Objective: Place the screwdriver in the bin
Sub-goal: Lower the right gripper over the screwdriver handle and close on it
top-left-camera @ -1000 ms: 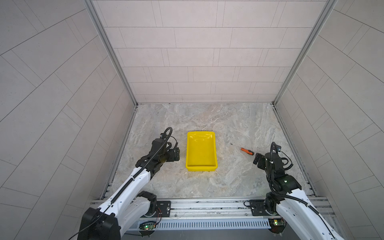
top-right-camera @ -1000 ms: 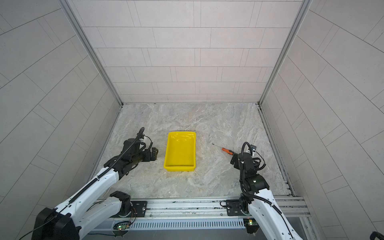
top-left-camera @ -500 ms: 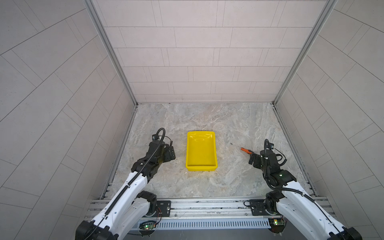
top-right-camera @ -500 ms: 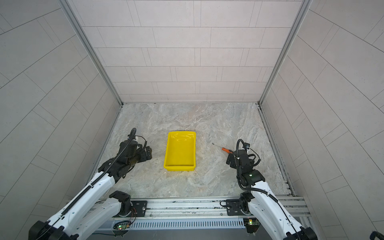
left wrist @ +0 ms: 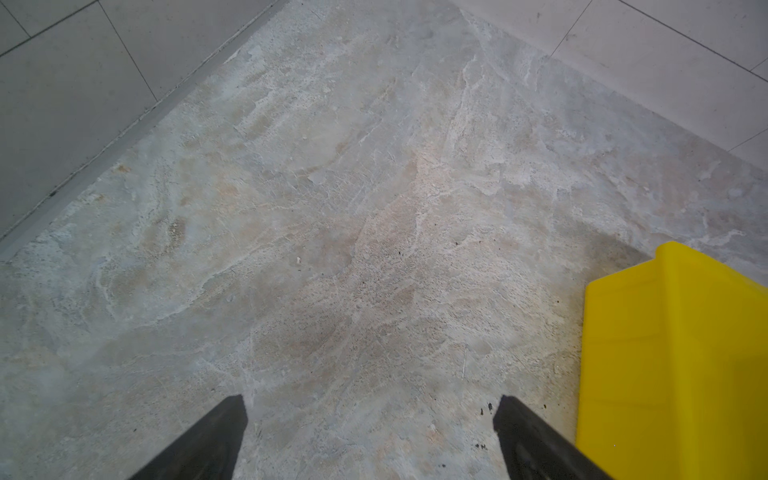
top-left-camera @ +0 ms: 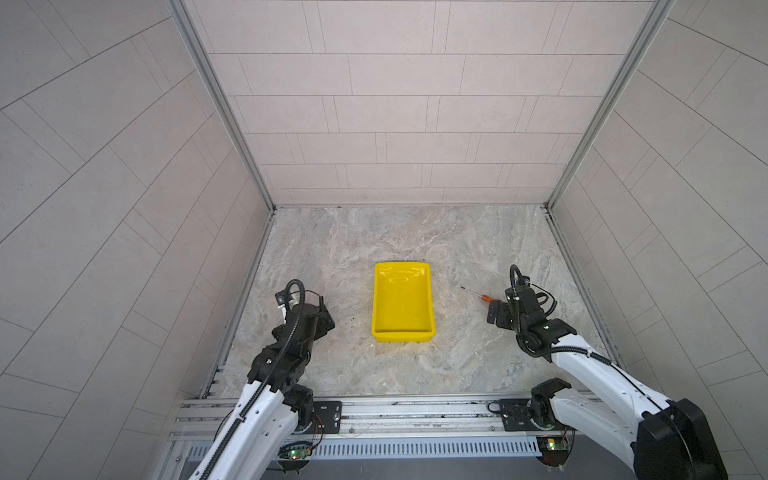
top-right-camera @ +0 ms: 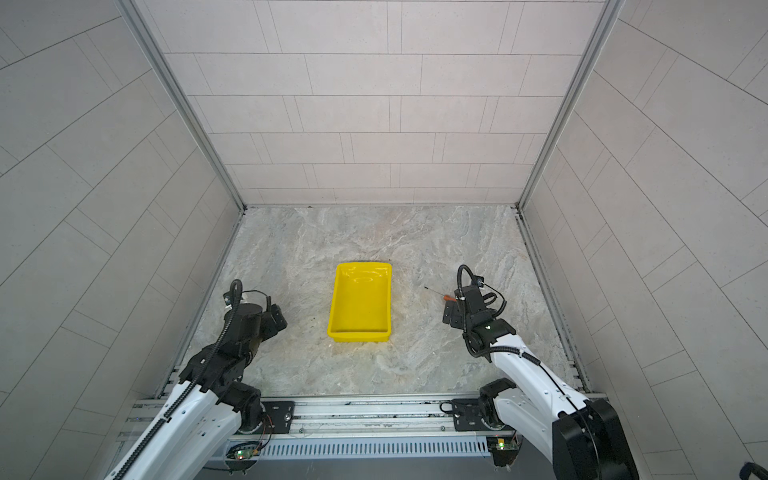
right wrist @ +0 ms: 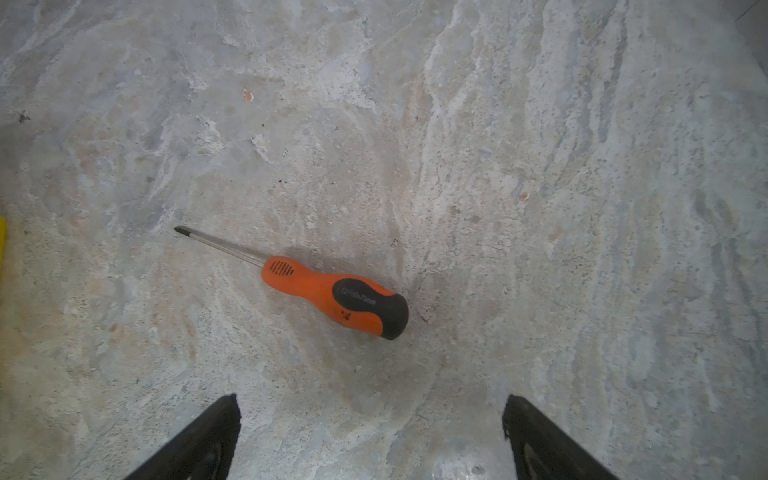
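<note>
Both pairs of jaws stand apart. The slim orange-handled, black-ended screwdriver (right wrist: 332, 297) lies flat on the marbled grey bench (top-left-camera: 415, 241) just before the right gripper (right wrist: 370, 399), right of the bright yellow rectangular plastic bin (top-left-camera: 402, 307). The left gripper (left wrist: 370, 399) hangs left of the bin.

Lettering on the screwdriver (right wrist: 332, 297) handle, and only part of it can be read.
The tool lies on the right side of the tabletop (right wrist: 540, 166). Small pale print runs along the black panel of its orange handle, near the butt end. In the right wrist view the print ends in "x75mm", and the characters before that are too blurred to read. In both top views the print is too small to make out.
</note>
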Motion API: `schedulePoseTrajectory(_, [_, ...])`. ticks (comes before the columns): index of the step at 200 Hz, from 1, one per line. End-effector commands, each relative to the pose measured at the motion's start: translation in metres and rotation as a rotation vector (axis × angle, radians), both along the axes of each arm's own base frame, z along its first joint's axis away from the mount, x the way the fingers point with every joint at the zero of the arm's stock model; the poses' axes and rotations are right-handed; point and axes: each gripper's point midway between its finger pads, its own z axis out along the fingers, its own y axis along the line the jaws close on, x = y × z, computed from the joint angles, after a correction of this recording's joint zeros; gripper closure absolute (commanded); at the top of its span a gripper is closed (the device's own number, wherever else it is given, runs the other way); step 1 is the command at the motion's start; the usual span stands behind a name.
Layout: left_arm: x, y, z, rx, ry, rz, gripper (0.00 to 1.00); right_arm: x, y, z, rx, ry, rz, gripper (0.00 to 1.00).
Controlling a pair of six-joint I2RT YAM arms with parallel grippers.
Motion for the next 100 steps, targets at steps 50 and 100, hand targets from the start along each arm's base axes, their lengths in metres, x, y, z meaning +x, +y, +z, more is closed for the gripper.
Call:
schedulePoseTrajectory(50, [-0.004,0.006,-0.001,-0.011,-0.033,0.038,0.00,0.037,0.031,0.016,-0.016,0.253,0.171,0.00])
schedulePoseTrajectory(100, [-0.004,0.005,-0.003,-0.012,-0.027,0.035,0.00,0.041,0.031,-0.011,-0.075,0.531,0.165,0.04])
